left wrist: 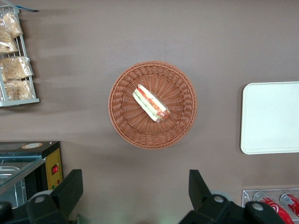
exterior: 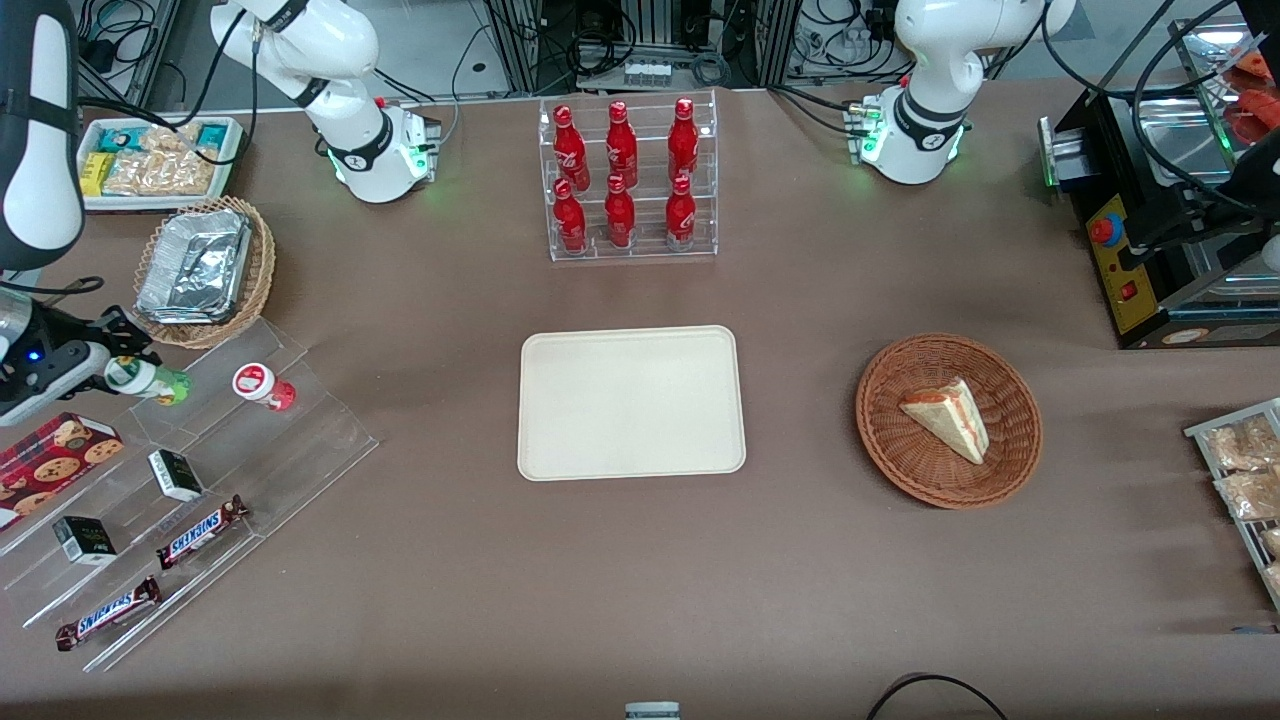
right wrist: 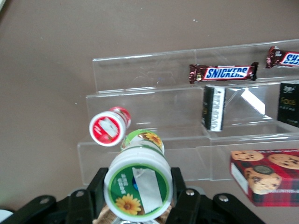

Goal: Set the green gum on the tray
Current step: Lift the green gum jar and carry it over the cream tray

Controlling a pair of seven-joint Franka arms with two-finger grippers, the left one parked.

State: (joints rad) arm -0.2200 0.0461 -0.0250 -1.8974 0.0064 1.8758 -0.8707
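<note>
The green gum [exterior: 152, 381] is a small light-green bottle with a white lid, lying on its side in my right gripper [exterior: 122, 371] above the upper step of the clear stepped rack [exterior: 200, 480], at the working arm's end of the table. In the right wrist view the gum's lid [right wrist: 138, 185] faces the camera and the gripper [right wrist: 138, 189] is shut on it, with one black finger [right wrist: 96, 186] on each side. The cream tray [exterior: 630, 402] lies flat and bare at the table's middle and shows in the left wrist view [left wrist: 271, 116].
A red gum bottle [exterior: 263, 385] lies on the rack beside the green one [right wrist: 108, 127]. Snickers bars [exterior: 200, 532], small dark boxes [exterior: 176, 474] and a cookie box [exterior: 55, 455] sit on the rack. A foil-filled wicker basket [exterior: 205, 270], a cola bottle rack [exterior: 628, 180] and a sandwich basket [exterior: 948, 420] stand around the tray.
</note>
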